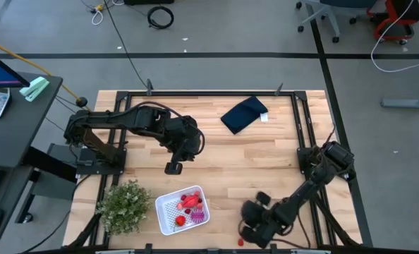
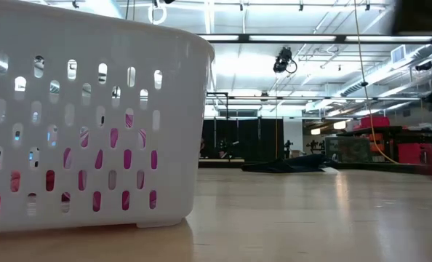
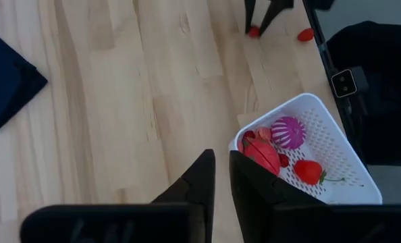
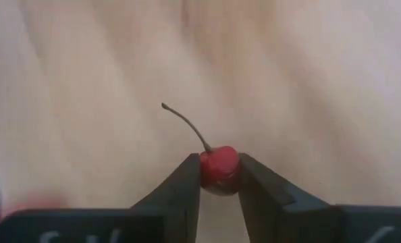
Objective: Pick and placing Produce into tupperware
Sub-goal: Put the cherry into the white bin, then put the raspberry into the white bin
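The white perforated tupperware (image 1: 168, 205) stands near the table's front edge. It holds a spiky magenta piece (image 3: 287, 131), a strawberry (image 3: 308, 172) and other red fruit (image 3: 262, 154). It fills the low view's left (image 2: 92, 116). My right gripper (image 1: 247, 236) is low at the front edge, right of the tupperware, shut on a red cherry (image 4: 219, 169). Another small red piece (image 3: 306, 34) lies loose beside it, also seen in the high view (image 1: 240, 241). My left gripper (image 1: 174, 168) hangs shut and empty above the table's middle, beyond the tupperware. My right gripper pinches the cherry's round body (image 4: 219, 177) between its two fingertips (image 4: 187, 182), one on each side. The thin stem (image 4: 183, 121) sticks out free beyond the fingers. Whether the cherry is clear of the table, I cannot tell.
A green bushy plant (image 1: 125, 204) stands left of the tupperware at the front left. A navy folded cloth (image 1: 243, 114) lies at the far middle. Bare wood lies between the two arms.
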{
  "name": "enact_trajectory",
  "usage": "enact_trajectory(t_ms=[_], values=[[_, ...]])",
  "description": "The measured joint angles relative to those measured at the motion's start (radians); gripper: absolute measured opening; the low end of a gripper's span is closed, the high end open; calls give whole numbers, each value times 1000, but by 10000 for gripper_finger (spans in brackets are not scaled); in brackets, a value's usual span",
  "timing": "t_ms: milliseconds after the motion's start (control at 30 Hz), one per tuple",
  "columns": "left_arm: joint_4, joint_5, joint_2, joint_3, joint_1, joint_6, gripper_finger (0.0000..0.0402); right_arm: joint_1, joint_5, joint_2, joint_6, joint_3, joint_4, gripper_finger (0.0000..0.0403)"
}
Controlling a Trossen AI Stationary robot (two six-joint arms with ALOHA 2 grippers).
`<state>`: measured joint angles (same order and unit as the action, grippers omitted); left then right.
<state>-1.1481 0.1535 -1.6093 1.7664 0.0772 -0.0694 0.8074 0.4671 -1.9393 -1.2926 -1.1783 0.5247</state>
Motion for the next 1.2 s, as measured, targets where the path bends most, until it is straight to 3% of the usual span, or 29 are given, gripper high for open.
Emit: enact_trajectory(t_ms=[100,333,533,867,1067,1200], values=[[2,0,0,0,0,-2,54,-38,106,6,85,-10,-98,97],[2,0,0,0,0,-3,51,-187,125,6,445,-10,-431,94],[1,0,0,0,0,-4,55,-307,4,7,712,-12,-718,97],[-10,-1,0,0,0,-33,51,-424,-247,7,820,-33,-798,132],[-7,-1,0,0,0,-100,56,-446,-261,9,968,-94,-737,176],[-8,-1,0,0,0,-100,59,-472,-251,10,970,-108,-669,198]])
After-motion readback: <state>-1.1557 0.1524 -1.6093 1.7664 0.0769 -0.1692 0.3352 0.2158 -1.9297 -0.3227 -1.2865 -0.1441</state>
